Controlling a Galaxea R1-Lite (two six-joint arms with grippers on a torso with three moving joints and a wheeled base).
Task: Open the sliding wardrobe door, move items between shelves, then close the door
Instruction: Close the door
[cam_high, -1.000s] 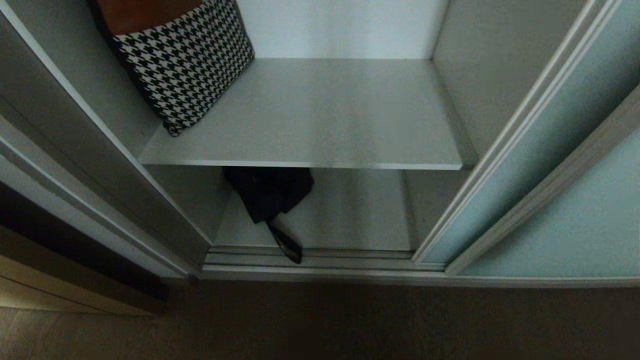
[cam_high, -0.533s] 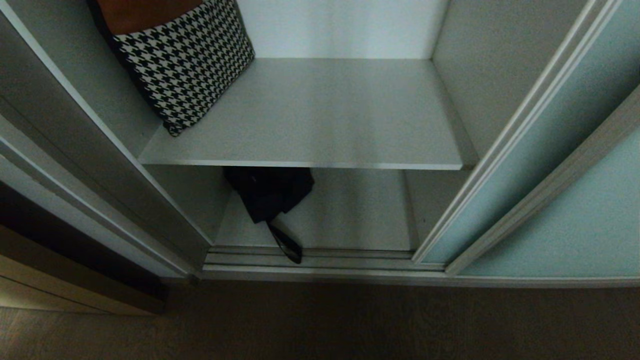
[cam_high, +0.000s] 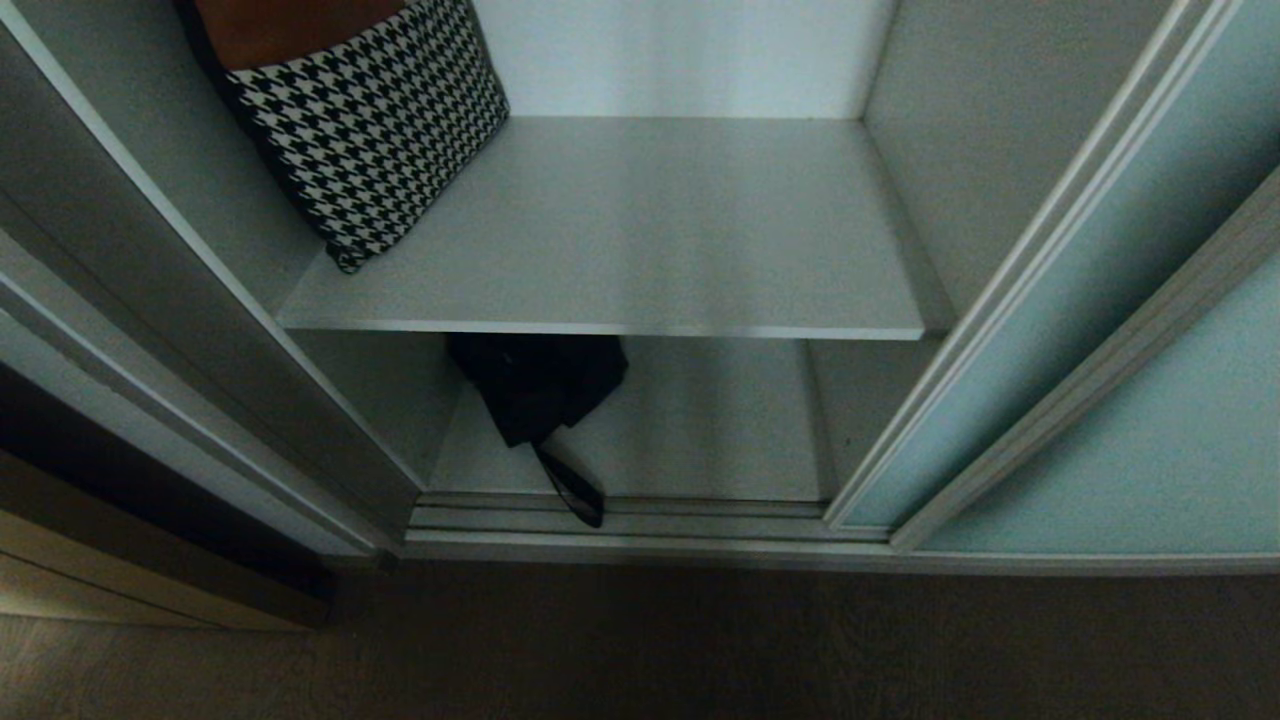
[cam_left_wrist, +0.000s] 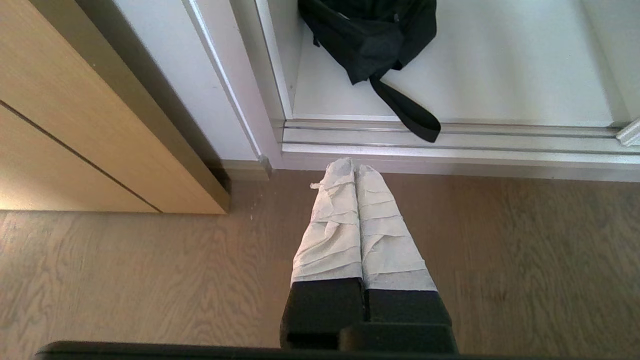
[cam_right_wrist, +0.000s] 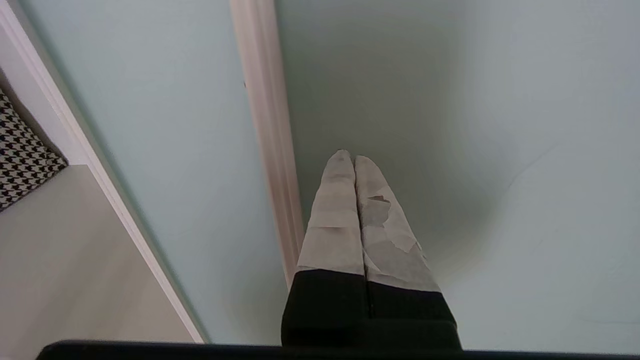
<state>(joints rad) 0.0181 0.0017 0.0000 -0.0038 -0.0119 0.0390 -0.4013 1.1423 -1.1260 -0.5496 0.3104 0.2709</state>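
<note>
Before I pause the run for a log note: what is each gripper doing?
Left gripper: closed, empty, above the floor by the wardrobe's bottom track.
Right gripper: closed, empty, pointed at the sliding wardrobe door.

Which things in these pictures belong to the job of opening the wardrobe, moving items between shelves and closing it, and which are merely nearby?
Belong to the job:
- sliding wardrobe door, slid open
- upper shelf
- lower shelf
- black bag, strap lying across the door track
- right gripper, shut, by the door
- houndstooth cushion

Merely nearby:
- beige cabinet
- wood floor
- left gripper, shut, idle
</note>
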